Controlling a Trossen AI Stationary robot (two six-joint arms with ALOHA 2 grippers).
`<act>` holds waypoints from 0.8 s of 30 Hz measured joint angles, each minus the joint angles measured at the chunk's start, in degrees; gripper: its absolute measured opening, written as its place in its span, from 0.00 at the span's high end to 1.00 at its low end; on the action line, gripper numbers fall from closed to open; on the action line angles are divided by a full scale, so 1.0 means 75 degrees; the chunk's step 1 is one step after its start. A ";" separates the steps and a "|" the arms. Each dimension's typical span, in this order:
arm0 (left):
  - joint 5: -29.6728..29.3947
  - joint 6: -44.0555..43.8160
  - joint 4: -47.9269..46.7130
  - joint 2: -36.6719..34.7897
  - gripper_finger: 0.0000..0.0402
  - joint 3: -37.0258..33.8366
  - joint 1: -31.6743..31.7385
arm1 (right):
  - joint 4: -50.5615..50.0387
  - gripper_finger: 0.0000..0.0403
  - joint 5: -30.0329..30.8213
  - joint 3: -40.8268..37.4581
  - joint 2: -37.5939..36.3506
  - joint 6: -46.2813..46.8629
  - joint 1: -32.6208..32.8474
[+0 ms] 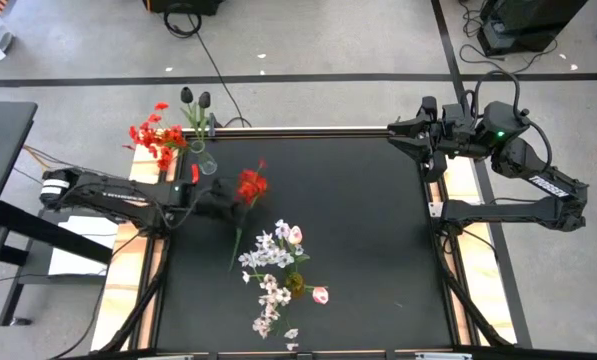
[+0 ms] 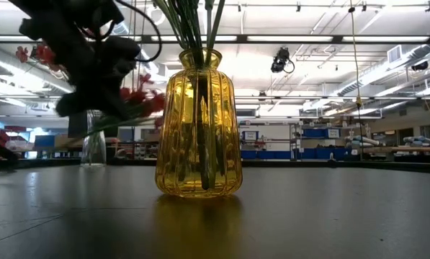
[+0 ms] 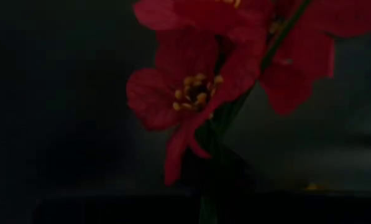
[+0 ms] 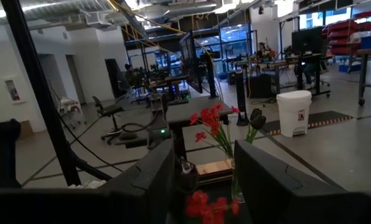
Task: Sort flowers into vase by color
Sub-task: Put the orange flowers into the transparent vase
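My left gripper (image 1: 225, 201) is over the table's left middle, shut on a red flower (image 1: 251, 185). Its green stem (image 1: 236, 245) trails toward the near edge. The low view shows this gripper (image 2: 92, 68) raised above the table with the red blossoms (image 2: 141, 99) beside it. A clear glass vase (image 1: 206, 162) at the far left holds red flowers (image 1: 156, 133) and dark buds (image 1: 194, 97). A yellow vase (image 2: 199, 133) stands on the table with white-lilac sprays (image 1: 268, 250) and pink tulip buds (image 1: 320, 295). My right gripper (image 4: 204, 180) waits open at the far right edge. My left gripper holds the red flower by its stem (image 3: 211, 134), just below the blossom cluster (image 3: 194, 93). The fingers themselves are lost in the dark of the wrist view. The flower is lifted clear of the table, and its stem hangs away from the gripper toward the near edge.
The table top is black with a pale wooden rim (image 1: 138, 260). The yellow vase (image 1: 295, 283) stands near the middle of the near half. My right arm (image 1: 518, 160) is folded outside the far right corner. Cables lie on the floor beyond the far edge.
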 joint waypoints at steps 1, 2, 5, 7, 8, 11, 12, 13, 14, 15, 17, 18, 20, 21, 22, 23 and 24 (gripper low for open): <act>-0.0027 0.0402 0.0167 -0.0004 0.94 0.0003 0.0169 | 0.0000 0.56 0.0000 0.0000 0.0000 0.0000 0.0000; -0.0032 0.0804 0.0291 -0.0004 0.94 0.0039 0.0339 | 0.0000 0.56 0.0000 0.0000 0.0000 0.0000 0.0000; -0.0034 0.2102 0.0452 -0.0002 0.94 0.0330 0.0780 | 0.0000 0.56 0.0000 0.0000 0.0000 0.0000 0.0000; -0.0034 0.3171 0.0587 -0.0002 0.94 0.0594 0.1036 | 0.0000 0.56 0.0000 0.0000 0.0000 0.0000 0.0003; -0.0034 0.3793 0.0622 -0.0002 0.94 0.0734 0.1160 | 0.0000 0.56 0.0000 0.0000 0.0000 0.0000 0.0000; -0.0029 0.5507 0.0774 -0.0002 0.94 0.1174 0.1569 | 0.0000 0.56 0.0000 0.0000 0.0000 0.0000 0.0001; -0.0043 0.5961 0.0772 -0.0002 0.94 0.1327 0.1729 | 0.0000 0.56 0.0000 0.0000 -0.0002 0.0000 0.0000; -0.0108 0.6326 0.0773 -0.0002 0.94 0.1475 0.1891 | 0.0000 0.56 0.0000 0.0000 -0.0001 0.0000 0.0001; -0.0260 0.6564 0.0773 -0.0002 0.94 0.1614 0.2056 | 0.0000 0.56 0.0000 0.0000 0.0000 0.0000 0.0001; -0.0480 0.6705 0.0759 -0.0002 0.94 0.1748 0.2202 | 0.0000 0.56 0.0000 0.0000 0.0000 0.0000 0.0001; -0.1006 0.7024 0.0752 -0.0002 0.94 0.2037 0.2508 | 0.0000 0.56 0.0000 0.0000 -0.0001 0.0000 0.0001; -0.1239 0.7263 0.0751 -0.0002 0.94 0.2197 0.2643 | 0.0000 0.56 0.0000 0.0000 0.0000 0.0000 0.0000; -0.1602 0.7854 0.0752 -0.0002 0.94 0.2532 0.2860 | 0.0000 0.56 0.0000 0.0000 -0.0001 0.0000 0.0000; -0.1725 0.8177 0.0758 -0.0002 0.94 0.2714 0.2954 | 0.0000 0.56 0.0000 0.0000 -0.0003 0.0000 0.0000; -0.1830 0.8479 0.0760 -0.0002 0.94 0.2890 0.3034 | 0.0000 0.56 0.0000 0.0000 0.0000 0.0003 0.0003; -0.1930 0.8752 0.0771 -0.0002 0.94 0.3054 0.3092 | 0.0000 0.56 0.0000 0.0000 0.0000 0.0001 0.0001; -0.2037 0.8975 0.0769 -0.0002 0.94 0.3199 0.3150 | 0.0000 0.56 0.0000 0.0000 -0.0001 0.0001 0.0000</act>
